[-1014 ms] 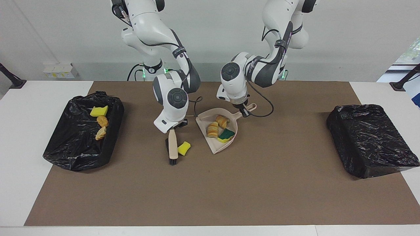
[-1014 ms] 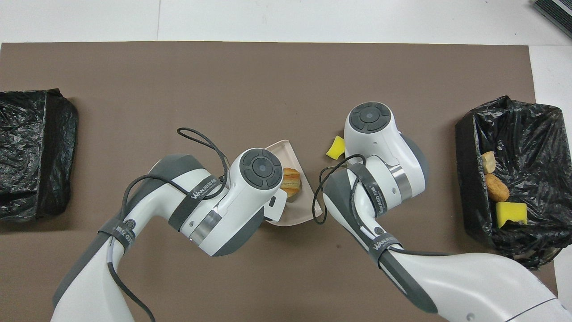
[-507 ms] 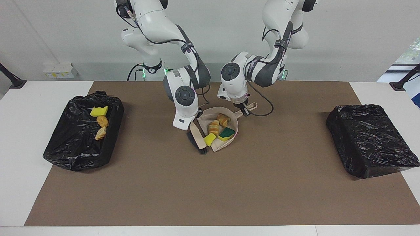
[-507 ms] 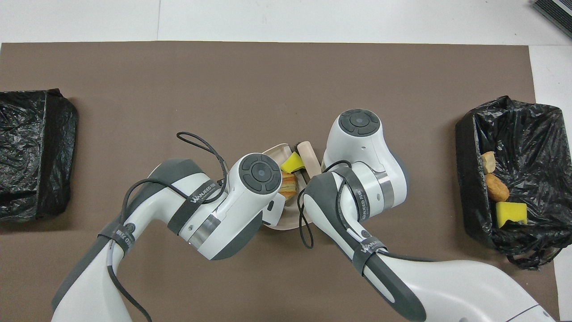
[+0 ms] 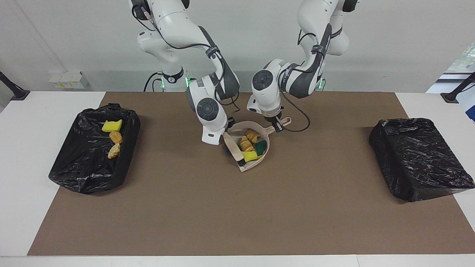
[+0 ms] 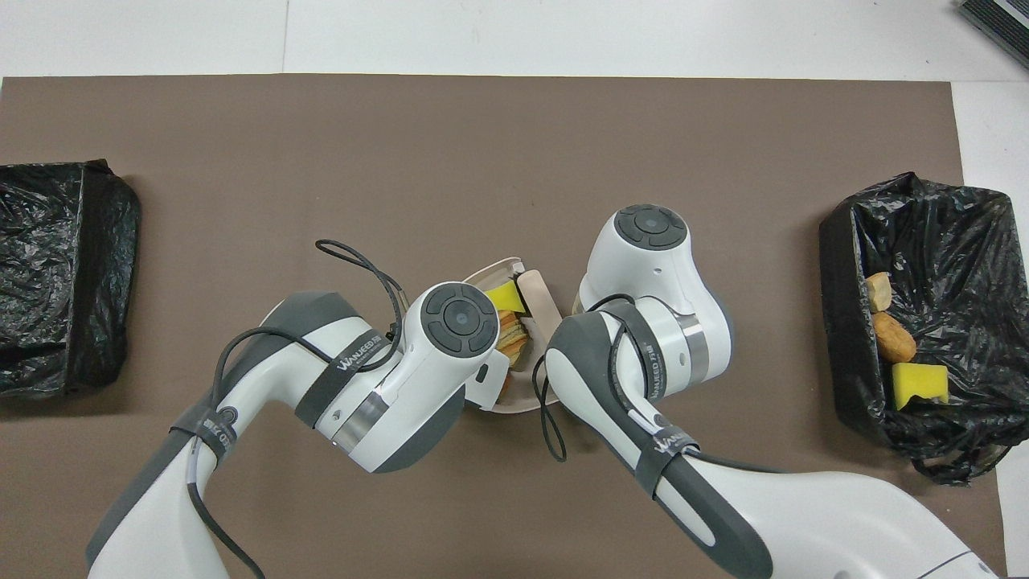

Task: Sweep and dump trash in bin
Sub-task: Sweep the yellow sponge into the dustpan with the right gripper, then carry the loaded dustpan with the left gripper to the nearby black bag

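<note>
Facing view, step: the sweeping looks nearly finished. The right gripper [image 5: 227, 132] is clamped on the brush [image 5: 234, 150], whose bristles rest inside the dustpan [image 5: 256, 164], against the trash there.
Facing view, dustpan hold: the left gripper [image 5: 277, 126] is closed narrow on the dustpan handle [image 5: 282, 122] and keeps the pan flat on the brown mat [image 5: 237, 215].
Facing view, trash in pan: two bread-like chunks [image 5: 248, 139], a yellow sponge bit [image 5: 249, 156] and the green-and-yellow sponge [image 5: 261, 147] lie crowded together in the pan.
Facing view, trash already dumped: three scraps [image 5: 113, 137] lie in the open bin [image 5: 92, 174] at the right arm's end of the table.
Facing view, next move: I judge the brush must leave the pan, then the pan must stay level on its way to a bin, or scraps may slide out.
Overhead view, hidden: both wrists cover the pan [image 6: 502, 404]; neither grip shows here, and only the yellow bit [image 6: 505, 297], one chunk [image 6: 512, 338] and the brush back [image 6: 539, 297] peep out.
Overhead view, extra: the open bin's inside [image 6: 965, 241] is seen more plainly, with its three scraps [image 6: 896, 338]; the second bin [image 6: 56, 273] shows only crumpled black bag.
</note>
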Tool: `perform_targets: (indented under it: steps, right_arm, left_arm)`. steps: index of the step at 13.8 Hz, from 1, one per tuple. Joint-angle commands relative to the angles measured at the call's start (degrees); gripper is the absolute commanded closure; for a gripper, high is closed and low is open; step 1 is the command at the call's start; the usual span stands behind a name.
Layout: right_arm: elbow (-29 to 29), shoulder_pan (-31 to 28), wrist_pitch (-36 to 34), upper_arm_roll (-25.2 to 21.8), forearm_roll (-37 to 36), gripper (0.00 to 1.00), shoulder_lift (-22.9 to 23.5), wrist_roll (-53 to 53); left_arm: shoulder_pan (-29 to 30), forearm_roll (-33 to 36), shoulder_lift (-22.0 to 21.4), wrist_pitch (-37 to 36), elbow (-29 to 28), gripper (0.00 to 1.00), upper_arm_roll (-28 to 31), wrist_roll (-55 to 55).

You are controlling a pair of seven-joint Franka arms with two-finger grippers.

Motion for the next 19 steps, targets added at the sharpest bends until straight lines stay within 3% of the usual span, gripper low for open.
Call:
perform_targets:
  steps: [1,5,9,12,15,19]
  right_arm:
    - [-2.19,-4.35,-0.99,0.33,-1.33,1.0,-1.82,-2.42]
    - [-2.19,-11.02,-5.39,0.16,-2.04,1.0,-5.42,0.2]
    - [-2.19,-12.71,-8.03,0.07,-6.43,1.0,-8.15,7.22]
    - [-2.28,-10.7,-7.42,0.51,-6.96,1.0,-8.51,14.0]
    - [-2.36,-7.72,-5.84,0.68,-6.79,1.0,-8.68,19.17]
    - [-2.54,1.68,-5.92,0.68,-4.43,1.0,-10.0,30.67]
  left_arm:
    - [0.07,0.76,-1.18,2.61,-2.08,1.0,-0.13,5.53]
    - [0.51,0.76,-3.46,2.26,-2.08,1.0,0.04,10.72]
    - [2.97,0.76,-7.93,1.29,-2.43,1.0,0.22,15.81]
    - [7.71,0.76,-13.03,0.77,-3.58,1.0,0.22,22.66]
    - [16.3,0.85,-16.56,0.76,-3.23,1.0,0.3,26.53]
    - [30.97,0.85,-16.22,1.9,0.45,1.0,0.22,46.54]
